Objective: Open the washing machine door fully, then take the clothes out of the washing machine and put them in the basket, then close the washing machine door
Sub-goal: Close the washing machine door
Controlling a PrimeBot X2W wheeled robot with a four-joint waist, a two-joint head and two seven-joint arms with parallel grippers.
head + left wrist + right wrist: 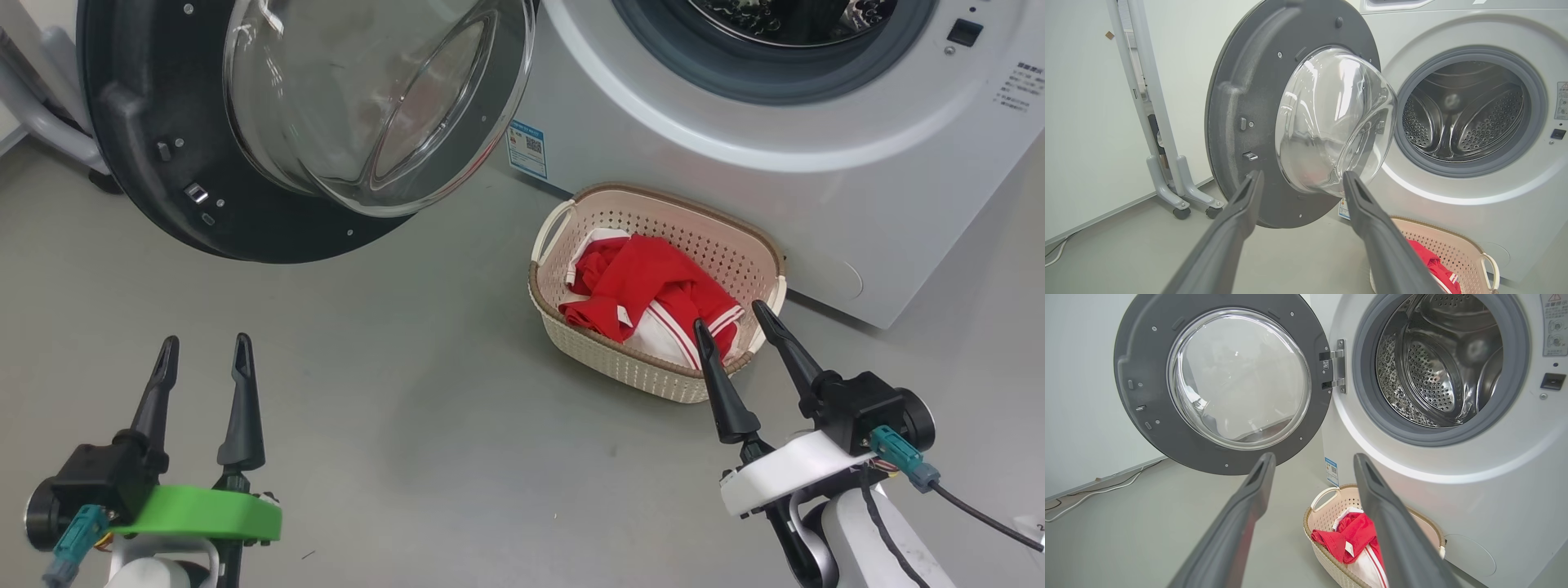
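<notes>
Left pincer [206, 339] parted, empty; washing machine door [131, 163] hangs wide open, above and ahead of it. Clothes [645, 278] lie in basket [678, 208], just beyond right pincer [728, 314], also parted, empty. Washing machine [694, 163]: drum [1433, 367] looks bare. Judged remaining: shutting the door.

Door [163, 163] top cut off in head view; drum [775, 16] mostly cropped; sticker [527, 149] print unreadable.

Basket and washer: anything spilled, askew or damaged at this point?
Nothing stands out. The clothes lie bunched in the basket, none on the floor. The basket sits upright before the washing machine; the washing machine door hangs open, glass unbroken, and the drum looks empty.
</notes>
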